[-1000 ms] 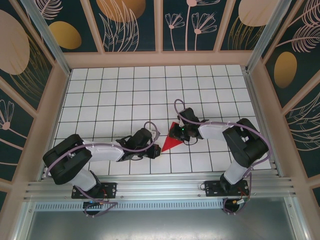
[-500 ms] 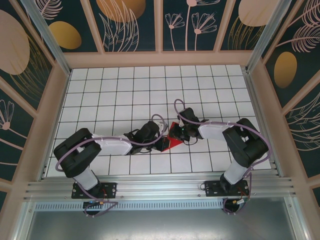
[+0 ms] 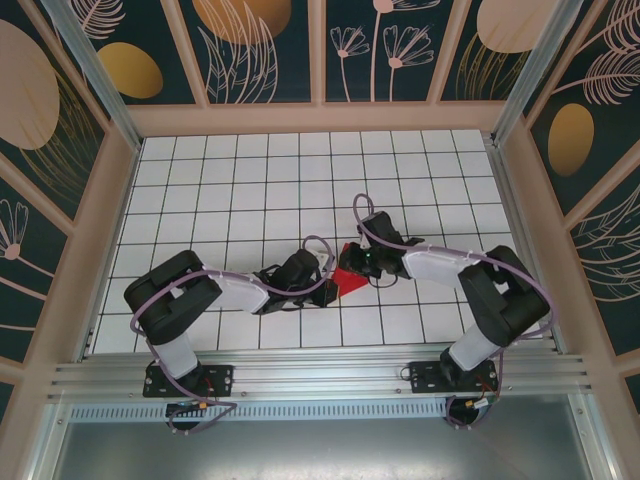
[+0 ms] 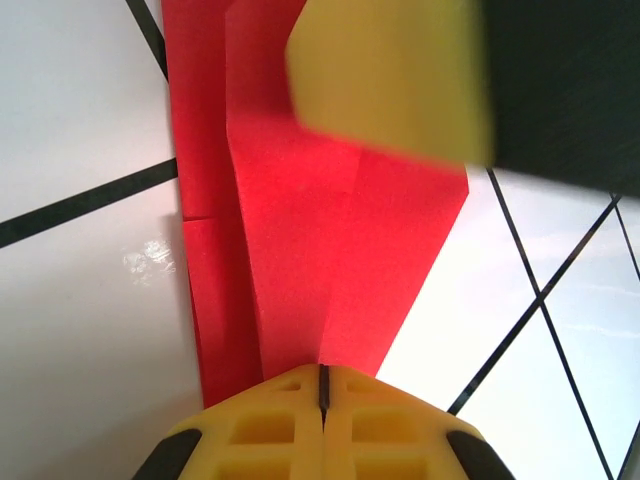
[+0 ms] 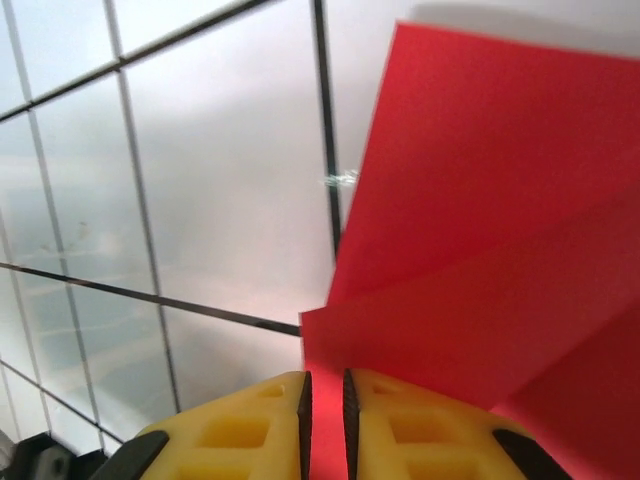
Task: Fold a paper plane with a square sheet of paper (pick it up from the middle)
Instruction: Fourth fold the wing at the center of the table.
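The square sheet of paper (image 3: 350, 284), already creased into a smaller layered shape, lies low over the tiled table (image 3: 250, 190) between the two arms; the left gripper (image 3: 327, 287) meets it from the left and the right gripper (image 3: 358, 266) from the far right, but only the left gripper holds it; in the left wrist view the yellow fingers (image 4: 270, 420) are pressed together on the near end, overlapping layers running away from them; a blurred yellow pad (image 4: 390, 80), probably the other gripper's, sits over the far end; in the right wrist view the fingers (image 5: 250, 420) stand part open over the paper; the left gripper's pinch probably keeps the layers aligned for the next crease; no dart shape is formed yet.
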Controlling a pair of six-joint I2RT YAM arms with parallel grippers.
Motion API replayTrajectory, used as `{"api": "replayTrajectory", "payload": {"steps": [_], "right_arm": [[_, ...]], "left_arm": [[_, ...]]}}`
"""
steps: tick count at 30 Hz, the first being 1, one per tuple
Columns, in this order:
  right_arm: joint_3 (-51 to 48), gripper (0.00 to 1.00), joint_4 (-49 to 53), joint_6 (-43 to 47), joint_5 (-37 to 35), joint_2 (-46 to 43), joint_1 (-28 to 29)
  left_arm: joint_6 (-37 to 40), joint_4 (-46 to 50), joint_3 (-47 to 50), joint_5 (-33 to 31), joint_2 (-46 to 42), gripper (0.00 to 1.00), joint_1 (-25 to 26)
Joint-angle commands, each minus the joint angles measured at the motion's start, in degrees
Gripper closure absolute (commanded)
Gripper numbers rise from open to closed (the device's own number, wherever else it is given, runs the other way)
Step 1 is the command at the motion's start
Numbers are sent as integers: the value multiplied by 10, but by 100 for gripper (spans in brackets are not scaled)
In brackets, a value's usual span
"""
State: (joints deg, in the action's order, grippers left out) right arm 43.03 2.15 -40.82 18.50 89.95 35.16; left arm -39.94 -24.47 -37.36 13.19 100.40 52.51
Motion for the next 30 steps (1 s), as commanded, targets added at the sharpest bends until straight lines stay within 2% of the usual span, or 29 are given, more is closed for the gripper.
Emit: {"api": "replayTrajectory", "payload": {"steps": [1, 5, 17, 21, 30], "right_arm": [[-5, 80, 13, -2, -26, -44, 1], [-21, 82, -4, -10, 1, -47, 4], [4, 82, -27, 3, 34, 41, 16], [-17, 83, -46, 0, 16, 47, -9], [-6, 82, -30, 31, 34, 76, -79]], "left_arm": [[-9, 31, 22, -8, 3, 100, -1], [-9, 29, 20, -6, 4, 100, -2], [-4, 39, 12, -4, 10, 100, -2], [-8, 49, 10, -1, 18, 100, -2], [-13, 58, 35, -1, 18, 100, -2]]}}
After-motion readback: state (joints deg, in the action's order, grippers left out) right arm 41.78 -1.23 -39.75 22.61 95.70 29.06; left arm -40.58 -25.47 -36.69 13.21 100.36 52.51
